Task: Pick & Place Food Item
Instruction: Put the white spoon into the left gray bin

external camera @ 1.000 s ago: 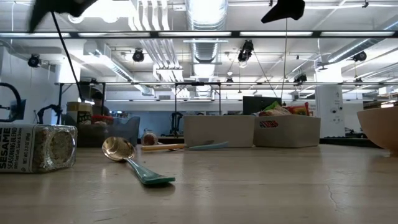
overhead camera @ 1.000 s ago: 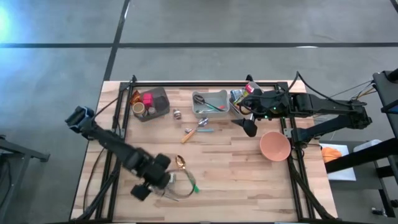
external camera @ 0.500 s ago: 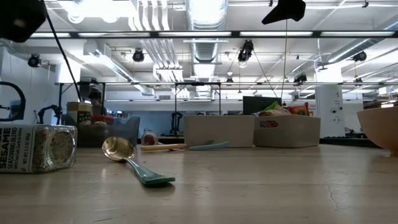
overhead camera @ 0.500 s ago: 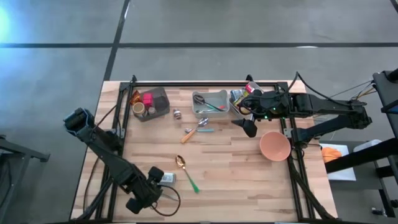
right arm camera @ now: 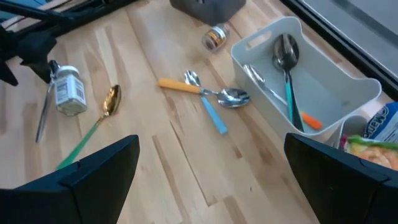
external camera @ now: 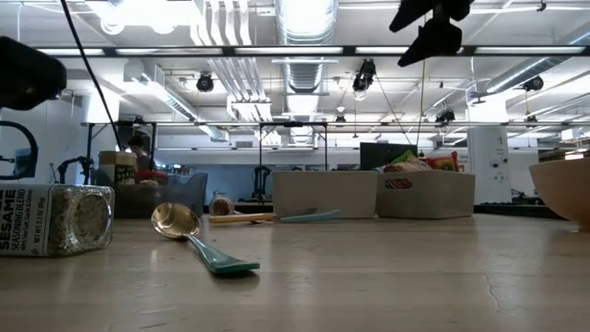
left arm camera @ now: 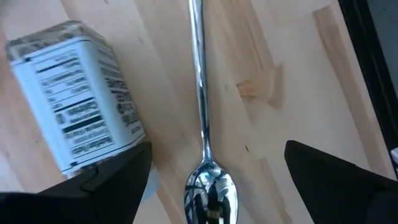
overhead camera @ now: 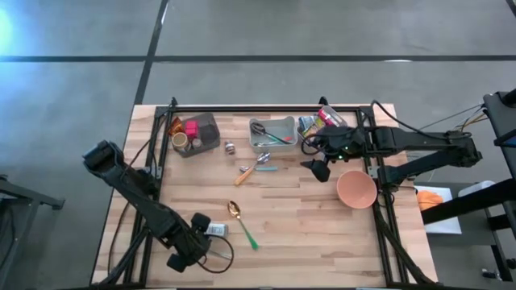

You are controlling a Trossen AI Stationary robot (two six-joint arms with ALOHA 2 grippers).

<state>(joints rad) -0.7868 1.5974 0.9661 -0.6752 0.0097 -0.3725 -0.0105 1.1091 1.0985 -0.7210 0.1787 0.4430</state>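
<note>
Sesame jar (overhead camera: 214,230) lies just beside the open left pincer (overhead camera: 187,254).

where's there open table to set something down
Bare wood lies between the green-handled spoon and the pink bowl. The back edge is crowded by bins: the white utensil bin and snack bin.

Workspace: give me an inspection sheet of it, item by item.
Surface: wooden table, dry.
Job's things: sesame jar lying on its side; snack packets in a bin.
Clutter: gold spoon, steel spoon, utensil tray, pink bowl, dark bin.
Grippers: left gripper open beside the jar; right gripper open, raised.
Cables: a loop by the left gripper.
Surroundings: grey floor; nothing seen moving.
</note>
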